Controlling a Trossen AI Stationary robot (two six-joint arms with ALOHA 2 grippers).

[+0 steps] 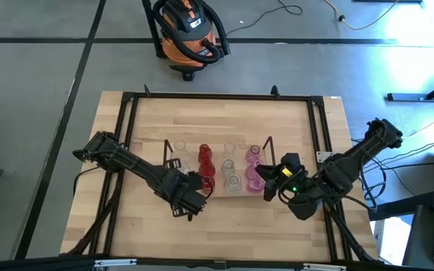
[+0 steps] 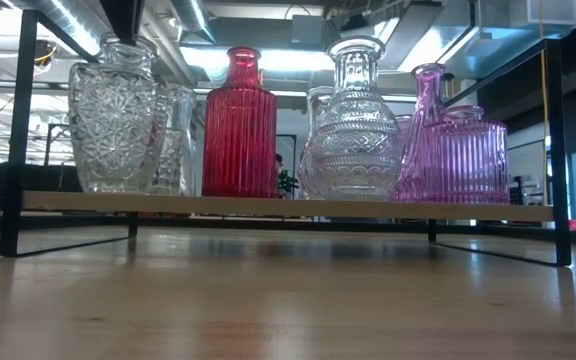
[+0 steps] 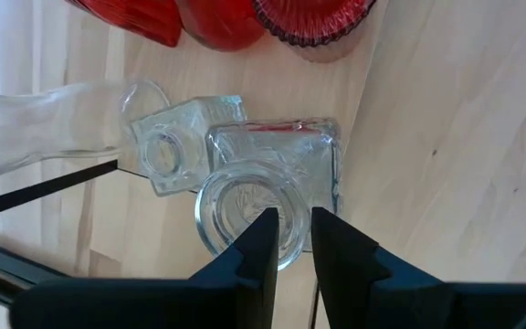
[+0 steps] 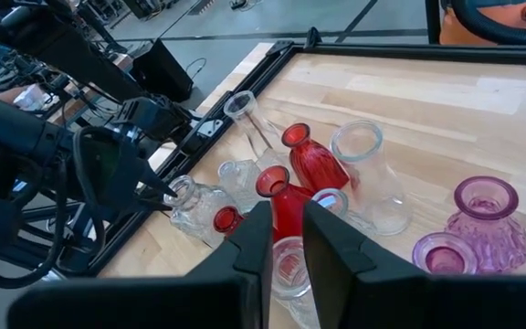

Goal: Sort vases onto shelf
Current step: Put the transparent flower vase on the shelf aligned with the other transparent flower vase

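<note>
The shelf [image 2: 288, 206], a wooden board on a thin dark frame, stands mid-table. Clear [image 2: 113, 115], red [image 2: 238, 125] and pink [image 2: 458, 150] vases stand on it on their bases. The same row [image 1: 217, 165] shows in the high view. My left gripper [image 1: 192, 197] is at the row's near left end, shut on a clear square-bodied vase [image 3: 277, 151]. A smaller clear jar [image 3: 173, 151] and red vases [image 3: 217, 23] stand beside it. My right gripper [image 1: 270, 179] is at the near right end by the pink vases [image 4: 487, 219], nearly shut and empty. My left gripper pinches the round mouth rim [image 3: 292, 239] of the clear square-bodied vase, one finger [image 3: 265, 233] inside the mouth and one [image 3: 327, 238] outside. It comes from above, pointing down. The vase stays upright. Its base is hidden under it. My right gripper has nothing in the narrow gap between its fingers [image 4: 254, 242], coming slanting down from the table's right. The fingers touch no vase. A clear vase sits upright below them.
A large black frame [image 1: 126, 120] edges the table. An orange vacuum [image 1: 191, 34] stands on the floor beyond the far edge. Bare wood [image 1: 224, 226] lies on the near side of the shelf. In the right wrist view the left arm [image 4: 108, 164] shows beside the row.
</note>
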